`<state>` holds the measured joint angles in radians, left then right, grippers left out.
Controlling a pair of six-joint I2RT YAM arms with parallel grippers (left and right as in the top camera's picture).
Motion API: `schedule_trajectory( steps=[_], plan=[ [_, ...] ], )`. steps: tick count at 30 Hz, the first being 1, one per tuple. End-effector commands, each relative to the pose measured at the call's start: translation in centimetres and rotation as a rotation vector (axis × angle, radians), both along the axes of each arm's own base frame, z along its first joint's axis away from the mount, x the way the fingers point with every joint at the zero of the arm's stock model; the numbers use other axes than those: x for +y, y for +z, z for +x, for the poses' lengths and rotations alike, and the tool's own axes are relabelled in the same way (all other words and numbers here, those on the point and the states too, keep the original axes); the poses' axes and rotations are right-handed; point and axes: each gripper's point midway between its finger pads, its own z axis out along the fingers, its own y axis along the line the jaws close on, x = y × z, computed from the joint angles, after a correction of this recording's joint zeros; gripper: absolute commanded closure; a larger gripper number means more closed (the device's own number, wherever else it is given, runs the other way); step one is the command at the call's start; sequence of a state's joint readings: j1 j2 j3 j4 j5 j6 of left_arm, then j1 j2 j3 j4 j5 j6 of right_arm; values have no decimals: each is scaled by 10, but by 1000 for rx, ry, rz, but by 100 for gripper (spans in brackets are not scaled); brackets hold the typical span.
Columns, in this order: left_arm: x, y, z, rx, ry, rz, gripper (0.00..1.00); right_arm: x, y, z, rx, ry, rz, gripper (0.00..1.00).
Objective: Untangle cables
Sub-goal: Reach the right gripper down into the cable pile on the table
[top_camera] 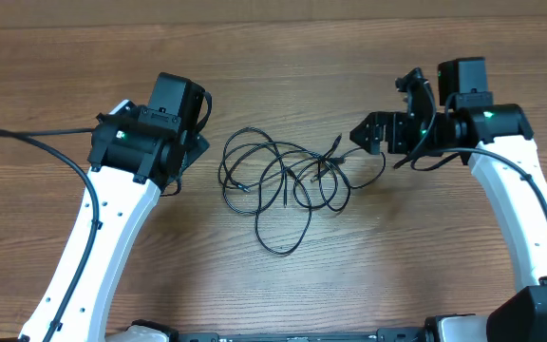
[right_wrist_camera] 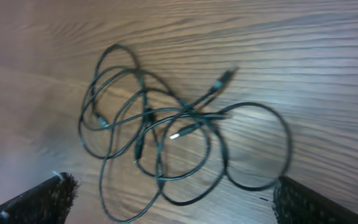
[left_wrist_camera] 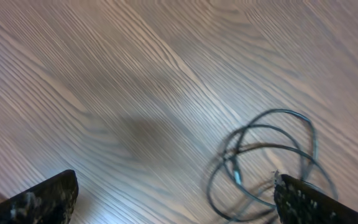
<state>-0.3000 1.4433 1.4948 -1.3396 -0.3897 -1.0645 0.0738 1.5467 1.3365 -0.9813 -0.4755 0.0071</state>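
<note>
The cables (top_camera: 288, 180) are thin black cords lying in tangled overlapping loops on the wooden table, between the two arms. Small plug ends show in the right wrist view (right_wrist_camera: 166, 140). My left gripper (top_camera: 196, 147) is open and empty, just left of the tangle; in the left wrist view its fingers (left_wrist_camera: 176, 199) frame bare table with the cable loops (left_wrist_camera: 266, 165) near the right finger. My right gripper (top_camera: 367, 133) is open and empty, just right of the tangle; its fingers (right_wrist_camera: 176, 199) hover apart above the loops.
The wooden table (top_camera: 273, 285) runs under both arms. A thick black arm cable (top_camera: 36, 142) trails off to the left edge. Both white arm links reach in from the front corners.
</note>
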Motion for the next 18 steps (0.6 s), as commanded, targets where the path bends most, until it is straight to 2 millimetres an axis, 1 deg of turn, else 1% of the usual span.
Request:
schedule_trajectory(
  steps=[1,7,12,16,18],
  plan=[
    [14,11,3,-13,-39,98,0,18,-3,-4,14,62,31,0],
    [14,11,3,-13,-39,98,0,39,-18,-14,39,123,29,0],
    [14,11,3,-13,-39,98,0,62,-34,-22,26,188,31,0],
    [14,11,3,-13,-39,98,0,85,-42,-25,-38,265,34,0],
    [14,11,3,-13,-39,98,0,100,-46,-27,-120,372,18,0]
  ],
)
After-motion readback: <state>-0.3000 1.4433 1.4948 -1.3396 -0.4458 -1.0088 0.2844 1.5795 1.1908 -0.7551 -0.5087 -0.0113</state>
